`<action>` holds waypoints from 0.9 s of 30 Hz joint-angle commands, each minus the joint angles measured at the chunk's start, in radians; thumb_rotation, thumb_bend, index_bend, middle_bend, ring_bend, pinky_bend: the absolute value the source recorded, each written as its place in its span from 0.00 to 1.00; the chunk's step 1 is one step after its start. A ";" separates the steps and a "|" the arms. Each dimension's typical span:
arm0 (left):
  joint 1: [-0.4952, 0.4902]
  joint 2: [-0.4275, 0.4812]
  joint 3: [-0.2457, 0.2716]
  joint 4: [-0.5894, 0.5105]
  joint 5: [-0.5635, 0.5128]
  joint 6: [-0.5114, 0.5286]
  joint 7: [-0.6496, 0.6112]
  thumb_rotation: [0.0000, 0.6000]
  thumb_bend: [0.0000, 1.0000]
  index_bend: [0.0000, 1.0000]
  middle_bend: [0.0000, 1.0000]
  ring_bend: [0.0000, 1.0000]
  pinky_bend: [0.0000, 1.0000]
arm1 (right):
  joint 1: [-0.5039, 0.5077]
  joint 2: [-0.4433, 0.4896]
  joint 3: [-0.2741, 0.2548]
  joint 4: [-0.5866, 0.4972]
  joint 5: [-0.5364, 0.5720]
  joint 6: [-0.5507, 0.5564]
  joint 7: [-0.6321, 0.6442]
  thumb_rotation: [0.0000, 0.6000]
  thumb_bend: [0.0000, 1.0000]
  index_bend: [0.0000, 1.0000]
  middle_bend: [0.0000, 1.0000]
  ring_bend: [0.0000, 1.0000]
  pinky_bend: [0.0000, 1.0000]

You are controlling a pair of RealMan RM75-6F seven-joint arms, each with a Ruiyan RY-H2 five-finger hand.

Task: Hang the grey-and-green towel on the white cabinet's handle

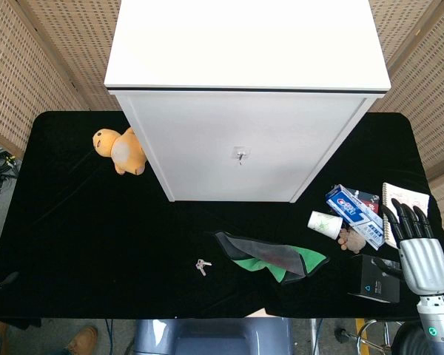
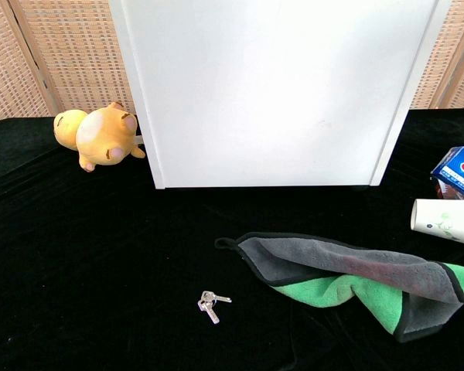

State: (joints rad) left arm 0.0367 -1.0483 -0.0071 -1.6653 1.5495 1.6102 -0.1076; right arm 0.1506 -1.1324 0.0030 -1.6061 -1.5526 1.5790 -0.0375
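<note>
The grey-and-green towel (image 1: 272, 258) (image 2: 363, 279) lies crumpled flat on the black table, in front of the white cabinet (image 1: 244, 140) (image 2: 274, 93). A small handle (image 1: 240, 154) sits at the middle of the cabinet's front face in the head view; the chest view does not show it. My right hand (image 1: 420, 248) hovers at the table's right side, fingers extended and apart, holding nothing, well to the right of the towel. My left hand just shows at the left edge of the head view.
An orange plush toy (image 1: 120, 151) (image 2: 94, 135) leans by the cabinet's left side. Keys (image 1: 201, 266) (image 2: 211, 304) lie left of the towel. A paper cup (image 1: 325, 224) (image 2: 446, 220), toothpaste box (image 1: 355, 215), notepad (image 1: 403, 209) and black box (image 1: 376, 279) crowd the right side.
</note>
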 commanded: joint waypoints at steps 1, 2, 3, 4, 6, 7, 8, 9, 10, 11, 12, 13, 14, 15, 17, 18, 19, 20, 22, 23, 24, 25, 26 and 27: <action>0.001 0.000 0.001 0.001 0.001 0.001 -0.003 1.00 0.00 0.00 0.00 0.00 0.00 | 0.001 0.002 -0.007 -0.009 -0.022 -0.012 -0.001 1.00 0.00 0.00 0.00 0.00 0.00; 0.001 0.000 0.000 0.001 0.001 0.002 -0.004 1.00 0.00 0.00 0.00 0.00 0.00 | 0.004 -0.001 -0.009 -0.012 -0.031 -0.018 -0.003 1.00 0.00 0.00 0.00 0.00 0.00; 0.001 0.000 -0.001 0.001 -0.001 0.001 -0.005 1.00 0.00 0.00 0.00 0.00 0.00 | 0.011 -0.005 -0.011 -0.015 -0.045 -0.027 -0.006 1.00 0.00 0.00 0.05 0.02 0.00; 0.000 0.000 -0.002 0.002 -0.002 0.000 -0.005 1.00 0.00 0.00 0.00 0.00 0.00 | 0.021 -0.009 -0.012 -0.015 -0.061 -0.039 -0.012 1.00 0.00 0.00 0.10 0.06 0.00; -0.002 0.000 -0.004 0.003 -0.008 -0.007 -0.007 1.00 0.00 0.00 0.00 0.00 0.00 | 0.070 -0.014 -0.020 -0.029 -0.112 -0.106 -0.035 1.00 0.00 0.00 0.36 0.33 0.10; -0.003 -0.001 -0.004 0.003 -0.010 -0.009 -0.007 1.00 0.00 0.00 0.00 0.00 0.00 | 0.089 -0.012 -0.019 -0.039 -0.120 -0.136 -0.030 1.00 0.00 0.00 0.44 0.43 0.18; -0.005 -0.001 -0.006 0.003 -0.014 -0.014 -0.007 1.00 0.00 0.00 0.00 0.00 0.00 | 0.123 -0.006 -0.020 -0.061 -0.128 -0.192 -0.014 1.00 0.00 0.00 0.54 0.54 0.33; -0.008 -0.002 -0.008 0.004 -0.019 -0.020 -0.006 1.00 0.00 0.00 0.00 0.00 0.00 | 0.158 0.000 -0.020 -0.085 -0.127 -0.253 0.000 1.00 0.00 0.00 0.62 0.62 0.46; -0.011 -0.002 -0.010 0.004 -0.023 -0.025 -0.005 1.00 0.00 0.00 0.00 0.00 0.00 | 0.184 0.008 -0.016 -0.104 -0.118 -0.300 0.009 1.00 0.00 0.00 0.67 0.66 0.54; -0.013 -0.003 -0.011 0.004 -0.027 -0.030 -0.004 1.00 0.00 0.00 0.00 0.00 0.00 | 0.207 0.012 -0.012 -0.121 -0.112 -0.340 0.013 1.00 0.00 0.00 0.72 0.71 0.63; -0.015 -0.003 -0.012 0.004 -0.030 -0.034 -0.002 1.00 0.00 0.00 0.00 0.00 0.00 | 0.223 0.011 -0.008 -0.130 -0.108 -0.366 0.011 1.00 0.00 0.00 0.76 0.76 0.72; -0.018 -0.004 -0.014 0.005 -0.035 -0.042 0.001 1.00 0.00 0.00 0.00 0.00 0.00 | 0.246 0.007 -0.001 -0.137 -0.103 -0.402 0.003 1.00 0.00 0.00 0.78 0.78 0.76; -0.020 -0.005 -0.014 0.005 -0.037 -0.044 0.003 1.00 0.00 0.00 0.00 0.00 0.00 | 0.253 0.004 0.001 -0.139 -0.101 -0.414 -0.001 1.00 0.00 0.00 0.81 0.81 0.81; -0.022 -0.007 -0.015 0.006 -0.041 -0.050 0.006 1.00 0.00 0.00 0.00 0.00 0.00 | 0.267 -0.001 0.005 -0.142 -0.096 -0.437 -0.009 1.00 0.00 0.00 0.83 0.84 0.85; -0.029 -0.012 -0.017 0.009 -0.052 -0.066 0.018 1.00 0.00 0.00 0.00 0.00 0.00 | 0.299 -0.015 0.013 -0.150 -0.075 -0.495 -0.030 1.00 0.00 0.00 0.86 0.87 0.89; -0.034 -0.015 -0.018 0.010 -0.060 -0.081 0.026 1.00 0.00 0.00 0.00 0.00 0.00 | 0.323 -0.027 0.018 -0.159 -0.049 -0.545 -0.042 1.00 0.00 0.00 0.87 0.88 0.91; -0.039 -0.018 -0.019 0.010 -0.066 -0.090 0.032 1.00 0.00 0.00 0.00 0.00 0.00 | 0.341 -0.035 0.023 -0.167 -0.026 -0.583 -0.050 1.00 0.00 0.00 0.88 0.89 0.91; -0.045 -0.022 -0.022 0.012 -0.075 -0.103 0.042 1.00 0.00 0.00 0.00 0.00 0.00 | 0.370 -0.052 0.030 -0.176 0.010 -0.643 -0.064 1.00 0.00 0.00 0.88 0.89 0.91; -0.056 -0.032 -0.029 0.016 -0.096 -0.124 0.060 1.00 0.00 0.00 0.00 0.00 0.00 | 0.432 -0.114 0.055 -0.159 0.110 -0.760 -0.119 1.00 0.00 0.00 0.89 0.90 0.91; -0.058 -0.034 -0.030 0.016 -0.102 -0.129 0.064 1.00 0.00 0.00 0.00 0.00 0.00 | 0.445 -0.133 0.061 -0.156 0.145 -0.782 -0.141 1.00 0.00 0.00 0.89 0.90 0.91; -0.060 -0.035 -0.032 0.017 -0.107 -0.134 0.067 1.00 0.00 0.00 0.00 0.00 0.00 | 0.456 -0.150 0.065 -0.154 0.177 -0.800 -0.162 1.00 0.00 0.00 0.89 0.90 0.91; -0.061 -0.036 -0.032 0.018 -0.111 -0.137 0.068 1.00 0.00 0.00 0.00 0.00 0.00 | 0.464 -0.163 0.067 -0.153 0.205 -0.811 -0.183 1.00 0.00 0.00 0.90 0.90 0.91; -0.063 -0.038 -0.033 0.020 -0.117 -0.143 0.070 1.00 0.00 0.00 0.00 0.00 0.00 | 0.477 -0.185 0.070 -0.149 0.240 -0.823 -0.213 1.00 0.00 0.00 0.90 0.91 0.91; -0.065 -0.039 -0.034 0.022 -0.122 -0.148 0.071 1.00 0.00 0.00 0.00 0.00 0.00 | 0.488 -0.207 0.073 -0.139 0.266 -0.830 -0.240 1.00 0.00 0.00 0.90 0.91 0.92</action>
State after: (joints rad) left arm -0.0257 -1.0855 -0.0399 -1.6459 1.4321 1.4665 -0.0388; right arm 0.5747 -1.2622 0.0512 -1.7549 -1.3898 0.8149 -0.1874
